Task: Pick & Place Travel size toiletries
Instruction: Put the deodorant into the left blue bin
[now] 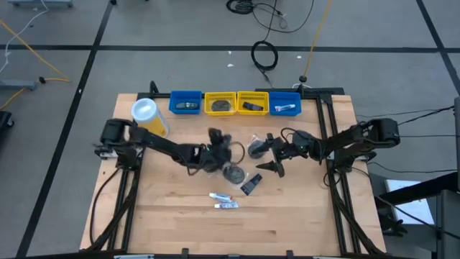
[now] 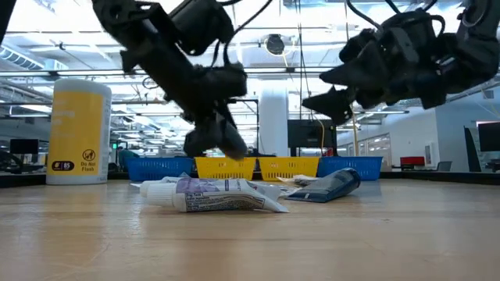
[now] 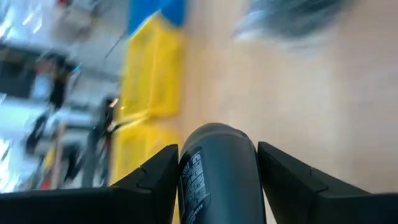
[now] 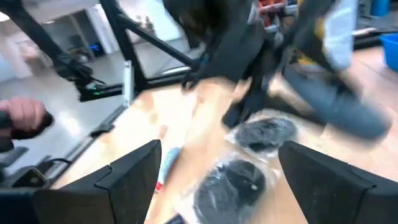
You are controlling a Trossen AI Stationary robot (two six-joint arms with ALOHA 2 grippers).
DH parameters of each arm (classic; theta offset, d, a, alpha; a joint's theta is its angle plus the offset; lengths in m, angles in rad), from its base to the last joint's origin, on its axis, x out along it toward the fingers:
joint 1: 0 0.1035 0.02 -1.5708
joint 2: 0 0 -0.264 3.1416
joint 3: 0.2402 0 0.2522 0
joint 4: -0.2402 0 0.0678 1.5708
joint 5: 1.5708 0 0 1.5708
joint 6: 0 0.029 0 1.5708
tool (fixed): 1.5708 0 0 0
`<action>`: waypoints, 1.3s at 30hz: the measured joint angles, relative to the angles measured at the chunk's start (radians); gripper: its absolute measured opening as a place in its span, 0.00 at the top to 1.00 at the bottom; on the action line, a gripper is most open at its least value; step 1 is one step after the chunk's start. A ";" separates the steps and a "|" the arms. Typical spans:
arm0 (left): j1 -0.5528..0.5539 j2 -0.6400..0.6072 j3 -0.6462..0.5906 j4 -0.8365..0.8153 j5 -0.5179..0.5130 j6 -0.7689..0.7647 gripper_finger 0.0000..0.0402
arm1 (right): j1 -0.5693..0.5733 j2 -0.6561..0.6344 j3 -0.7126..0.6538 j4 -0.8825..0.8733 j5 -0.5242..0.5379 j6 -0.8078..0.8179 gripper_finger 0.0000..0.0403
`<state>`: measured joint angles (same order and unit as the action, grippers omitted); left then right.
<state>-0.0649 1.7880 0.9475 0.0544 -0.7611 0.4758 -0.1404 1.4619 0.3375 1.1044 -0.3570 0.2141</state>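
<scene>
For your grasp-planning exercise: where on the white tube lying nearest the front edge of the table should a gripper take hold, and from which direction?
Probably from straight above, closing across the middle of the white tube. It lies flat on the table, its body flattened and crumpled, so its narrow width fits between the fingers, away from its cap end.

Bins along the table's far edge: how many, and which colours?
4, side by side in a row: a blue bin at the left end, two yellow bins in the middle, and a blue bin at the right end. None looks hidden.

Dark bottle (image 3: pixel 217 174) clamped — tubes (image 1: pixel 224 201) lying flat
</scene>
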 joint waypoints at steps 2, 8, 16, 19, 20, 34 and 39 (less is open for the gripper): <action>0.043 -0.039 0.001 -0.094 -0.055 -0.042 0.52 | 0.008 0.000 -0.018 0.001 0.039 -0.002 0.21; 0.235 -0.148 0.000 -0.284 -0.123 -0.100 0.57 | 0.032 0.001 -0.065 0.039 0.099 0.001 0.21; 0.549 -0.170 -0.001 -0.344 -0.012 -0.093 0.52 | 0.037 0.001 -0.076 0.052 0.099 0.005 0.21; 0.640 -0.157 -0.001 -0.339 0.062 -0.110 0.52 | 0.037 0.001 -0.076 0.054 0.099 0.005 0.21; 0.666 -0.154 -0.001 -0.334 0.062 -0.122 0.52 | 0.037 0.001 -0.076 0.055 0.099 0.005 0.21; 0.816 -0.136 -0.001 -0.328 0.169 -0.313 0.48 | 0.037 0.001 -0.076 0.055 0.099 0.005 0.21; 0.843 -0.133 -0.001 -0.346 0.169 -0.384 0.48 | 0.037 0.001 -0.076 0.055 0.099 0.009 0.21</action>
<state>0.7779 1.6553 0.9463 -0.2913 -0.5917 0.0921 -0.1032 1.4628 0.2611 1.1599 -0.2581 0.2230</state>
